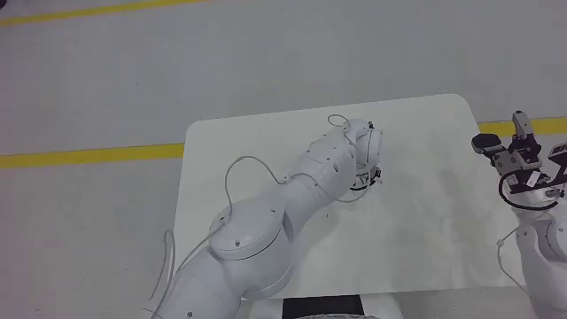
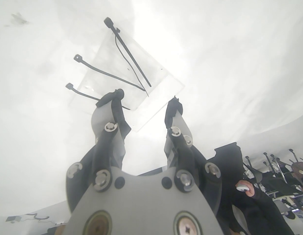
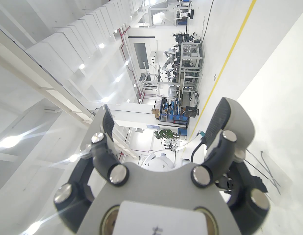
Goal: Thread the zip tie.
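Matt white top, clear plastic, grey metal

Table (image 1: 425, 230): smooth, matt white. Sheet (image 2: 161, 81): clear glossy plastic. Zip ties (image 2: 129, 54): thin matt black plastic. Left gripper (image 2: 146, 96): matt grey metal, shiny screws (image 2: 111, 127), frayed black wrap (image 2: 117, 108). Right gripper (image 3: 165, 106), at 3 o'clock: ribbed black pads (image 3: 216, 121).

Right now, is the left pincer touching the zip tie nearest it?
Cannot tell. In the left wrist view, one fingertip of the left pincer overlaps the nearest zip tie; contact or gap is unclear.

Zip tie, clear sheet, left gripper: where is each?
zip tie (image 2: 129, 54), left wrist view, middle of strap.
clear sheet (image 2: 155, 76), left wrist view, bare patch.
left gripper (image 2: 146, 97), left wrist view, midway between fingertips.
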{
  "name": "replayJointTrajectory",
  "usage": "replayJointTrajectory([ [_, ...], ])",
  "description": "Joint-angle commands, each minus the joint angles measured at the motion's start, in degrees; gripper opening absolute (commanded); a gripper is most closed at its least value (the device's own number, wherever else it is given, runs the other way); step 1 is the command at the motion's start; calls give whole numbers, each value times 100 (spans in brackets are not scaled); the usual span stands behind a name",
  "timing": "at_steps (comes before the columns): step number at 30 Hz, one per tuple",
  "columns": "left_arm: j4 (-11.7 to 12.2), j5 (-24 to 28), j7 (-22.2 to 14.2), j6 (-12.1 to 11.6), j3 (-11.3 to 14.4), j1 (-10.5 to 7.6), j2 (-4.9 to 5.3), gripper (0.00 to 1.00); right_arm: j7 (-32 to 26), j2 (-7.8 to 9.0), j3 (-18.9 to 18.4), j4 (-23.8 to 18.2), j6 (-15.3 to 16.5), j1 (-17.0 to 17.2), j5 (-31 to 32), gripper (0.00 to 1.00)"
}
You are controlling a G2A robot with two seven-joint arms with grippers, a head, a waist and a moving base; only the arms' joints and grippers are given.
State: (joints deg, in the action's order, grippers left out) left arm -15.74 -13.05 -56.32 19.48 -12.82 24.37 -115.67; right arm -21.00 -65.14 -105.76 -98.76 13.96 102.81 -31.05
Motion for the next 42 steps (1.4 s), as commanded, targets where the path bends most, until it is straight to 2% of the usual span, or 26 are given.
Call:
replayJointTrajectory([
  [1, 10, -15, -13, 0, -4, -7, 3, 36, 0, 0, 0, 0, 0, 0, 0, 100],
  [8, 63, 21, 58, 0, -37, -56, 7, 35, 0, 0, 0, 0, 0, 0, 0, 100],
  [12, 142, 121, 286, 0, -33, -49, -6, 35, 0, 0, 0, 0, 0, 0, 0, 100],
  [15, 187, 91, 517, 0, -6, -2, -25, 31, 0, 0, 0, 0, 0, 0, 0, 100],
  [20, 221, 79, 679, 0, 10, 22, -33, 29, 0, 0, 0, 0, 0, 0, 0, 100],
  [35, 309, 58, 835, 0, 36, 58, -33, 30, 0, 0, 0, 0, 0, 0, 0, 100],
  [42, 257, 59, 859, 0, 44, 71, -33, 30, 0, 0, 0, 0, 0, 0, 0, 100],
])
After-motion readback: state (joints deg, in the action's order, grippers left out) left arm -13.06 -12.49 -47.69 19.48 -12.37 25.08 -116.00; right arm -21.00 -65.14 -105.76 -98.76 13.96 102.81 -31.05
